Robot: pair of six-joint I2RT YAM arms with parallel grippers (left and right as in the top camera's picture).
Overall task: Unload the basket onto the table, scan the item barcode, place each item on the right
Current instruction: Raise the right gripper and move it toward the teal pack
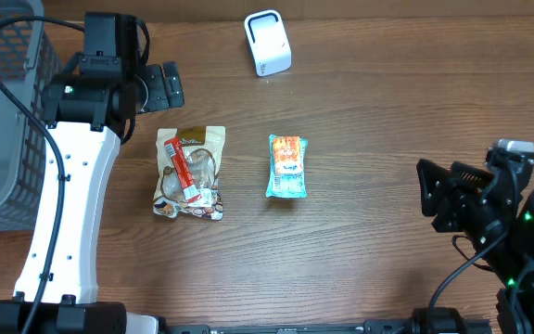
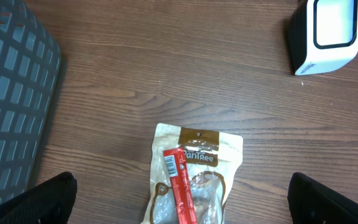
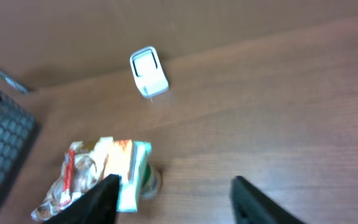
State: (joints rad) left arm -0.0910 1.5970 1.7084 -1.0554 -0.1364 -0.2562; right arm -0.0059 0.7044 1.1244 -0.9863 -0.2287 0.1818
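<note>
R gripper [image 3: 174, 193] hung near right edge, fingers apart, empty. Teal pack [image 1: 286, 166] lay propped on a small can mid-table; pouch [image 1: 190, 173] w/ red stick [image 2: 180, 183] lay left of it, not touching. L gripper [image 1: 168, 85] hovered beyond pouch, fingers wide, empty. Scanner [image 1: 267, 43] stood at far edge.

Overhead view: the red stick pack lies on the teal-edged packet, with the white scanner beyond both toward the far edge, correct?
No. The red stick pack lies on the cream pouch, not the teal-edged packet, which sits apart beside it, as the overhead view shows. The white scanner is beyond both, as you say.
</note>
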